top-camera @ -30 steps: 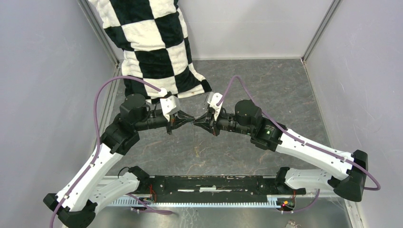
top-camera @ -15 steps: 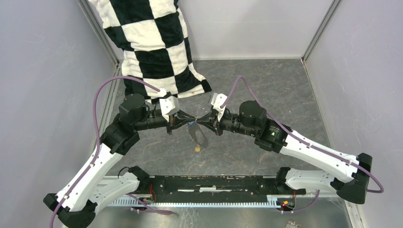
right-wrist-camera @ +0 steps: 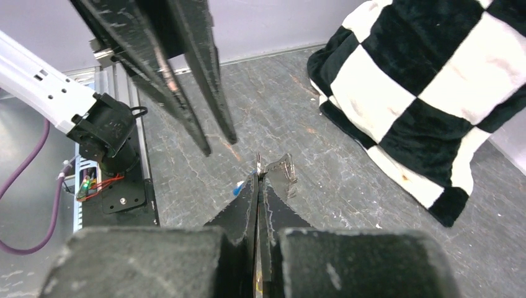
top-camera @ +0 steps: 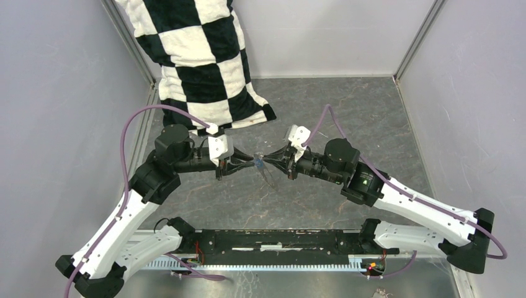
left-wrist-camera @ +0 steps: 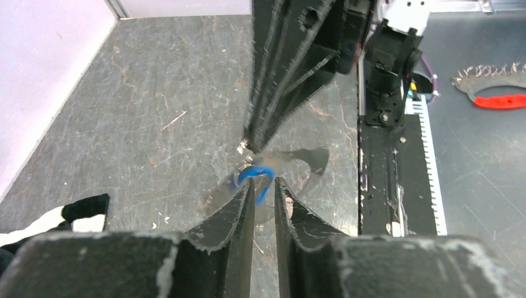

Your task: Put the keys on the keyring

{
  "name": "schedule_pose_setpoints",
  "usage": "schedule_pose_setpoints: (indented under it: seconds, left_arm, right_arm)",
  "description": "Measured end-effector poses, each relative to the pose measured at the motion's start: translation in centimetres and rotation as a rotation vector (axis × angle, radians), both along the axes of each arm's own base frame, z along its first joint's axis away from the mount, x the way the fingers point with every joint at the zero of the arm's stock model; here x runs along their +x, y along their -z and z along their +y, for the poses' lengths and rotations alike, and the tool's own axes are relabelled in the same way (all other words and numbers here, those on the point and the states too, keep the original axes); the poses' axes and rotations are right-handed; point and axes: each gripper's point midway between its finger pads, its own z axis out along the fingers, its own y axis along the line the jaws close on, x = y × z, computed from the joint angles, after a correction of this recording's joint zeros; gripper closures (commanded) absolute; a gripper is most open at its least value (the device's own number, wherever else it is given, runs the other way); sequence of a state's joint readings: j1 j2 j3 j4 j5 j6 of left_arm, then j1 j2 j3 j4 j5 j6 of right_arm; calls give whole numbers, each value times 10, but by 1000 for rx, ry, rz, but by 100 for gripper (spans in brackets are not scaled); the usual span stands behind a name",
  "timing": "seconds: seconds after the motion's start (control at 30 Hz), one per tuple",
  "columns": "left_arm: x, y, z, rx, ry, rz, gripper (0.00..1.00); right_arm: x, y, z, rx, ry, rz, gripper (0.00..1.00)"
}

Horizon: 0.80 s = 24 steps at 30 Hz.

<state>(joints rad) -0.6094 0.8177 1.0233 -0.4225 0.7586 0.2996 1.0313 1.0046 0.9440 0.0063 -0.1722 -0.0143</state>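
Above the middle of the floor my two grippers meet tip to tip. My left gripper (top-camera: pixel 250 162) (left-wrist-camera: pixel 263 183) has its jaws a narrow gap apart, and the blue head of a key (top-camera: pixel 257 162) (left-wrist-camera: pixel 257 176) sits right at its fingertips. My right gripper (top-camera: pixel 267 163) (right-wrist-camera: pixel 257 177) is shut on the thin wire of the keyring (top-camera: pixel 270 178) (right-wrist-camera: pixel 282 166), which sticks out past its tips and droops below them. In the right wrist view the blue key (right-wrist-camera: pixel 237 188) peeks out just left of the shut fingers.
A black-and-white checkered cloth (top-camera: pixel 198 56) (right-wrist-camera: pixel 422 81) hangs at the back left onto the grey stone-patterned floor (top-camera: pixel 347 118). Grey walls close in both sides. The black base rail (top-camera: pixel 279 239) runs along the near edge.
The right arm has pulled back to the right, drawing the keyring with it. The left jaws were shut and now stand slightly apart. The hanging loop looks shorter than half a second ago.
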Motion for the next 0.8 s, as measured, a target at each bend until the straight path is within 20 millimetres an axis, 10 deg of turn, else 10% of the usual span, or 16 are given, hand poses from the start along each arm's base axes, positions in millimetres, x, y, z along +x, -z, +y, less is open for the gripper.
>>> schedule_pose_setpoints:
  seconds: [0.4, 0.8]
  left_arm:
    - [-9, 14, 8, 69, 47, -71, 18]
    - [3, 0, -4, 7, 30, -36, 40]
  right_arm:
    - [0, -18, -7, 74, 20, -19, 100]
    - [-19, -4, 2, 123, -87, 13, 100]
